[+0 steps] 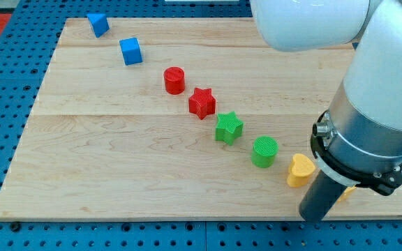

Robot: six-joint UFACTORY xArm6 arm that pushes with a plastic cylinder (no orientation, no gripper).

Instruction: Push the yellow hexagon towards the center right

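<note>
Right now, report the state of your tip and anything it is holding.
No gripper, so nothing opens, shuts or holds.
My tip is down at the board's lower right, beside the yellow heart.
A yellow block, mostly hidden behind the rod: contact cannot be told.

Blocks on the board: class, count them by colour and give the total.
Blue: 2, a block and a cube
Red: 2, a cylinder and a star
Green: 2, a star and a cylinder
Yellow: 2, a heart and a sliver behind my rod
Total: 8
My tip lies between the two yellow ones.
</note>
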